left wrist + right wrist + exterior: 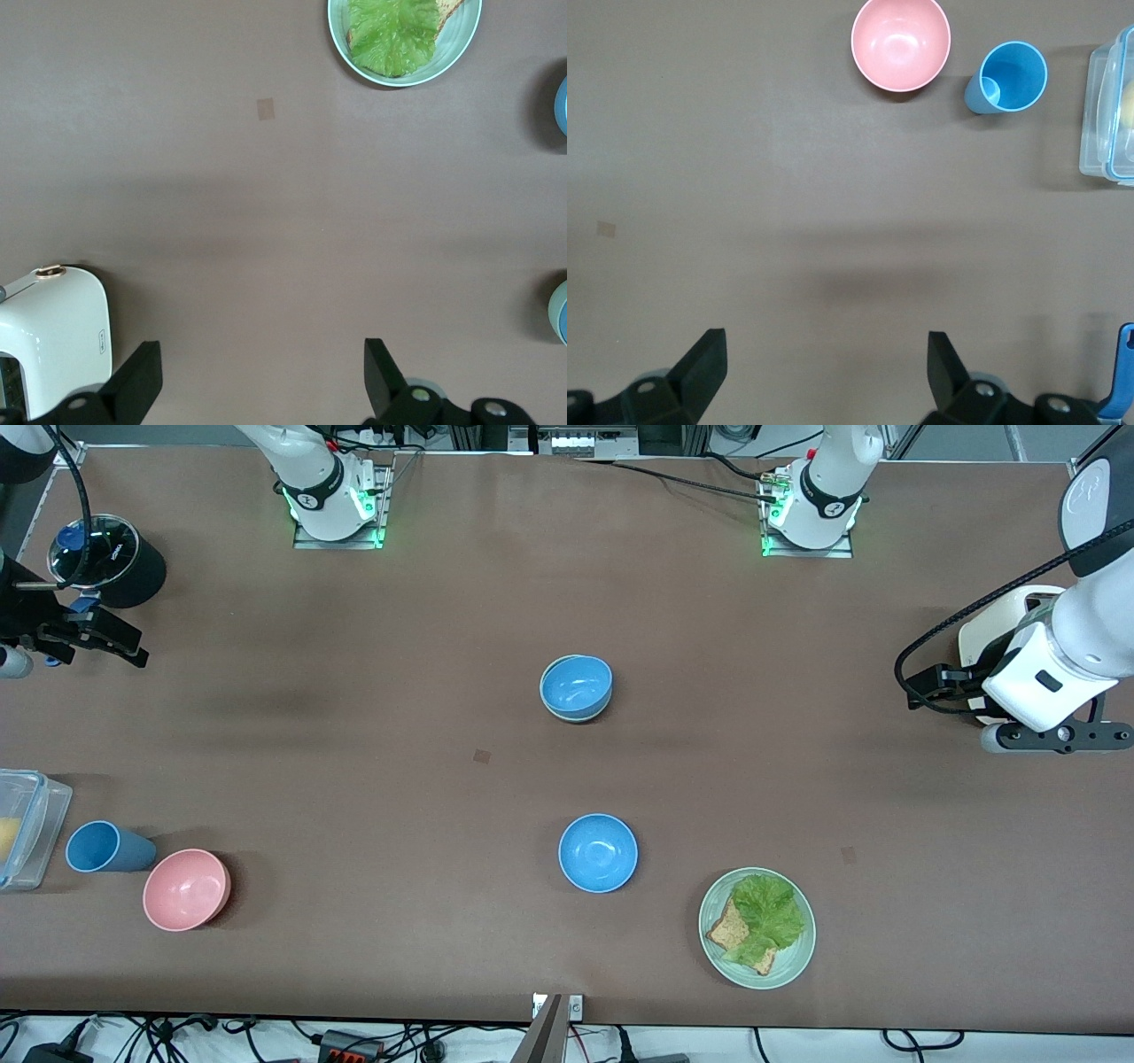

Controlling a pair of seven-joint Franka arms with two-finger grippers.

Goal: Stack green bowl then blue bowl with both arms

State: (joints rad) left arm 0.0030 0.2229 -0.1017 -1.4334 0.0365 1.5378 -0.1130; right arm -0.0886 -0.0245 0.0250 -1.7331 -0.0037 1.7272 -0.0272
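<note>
Green bowl (577, 710) mid-worktop (372, 779), blue bowl (576, 684) nested inside, only the green rim showing. Second blue bowl (598, 852) nearer the camera, beside plate (756, 927) of lettuce and toast. Left gripper (263, 376) waiting over the left arm's end, by white toaster (53, 332), jaws spread, empty. Right gripper (827, 367) over the right arm's end, jaws spread, empty. Pink bowl (186, 888) and cup (108, 847) near the camera.

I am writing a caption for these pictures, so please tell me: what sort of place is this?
Probably a robotics lab set up as a mock kitchen table. Two arm bases are bolted to a brown table, cables run along its edges, and on it lie tableware and food: a blue bowl, a plate of lettuce and toast, and a toaster.
</note>
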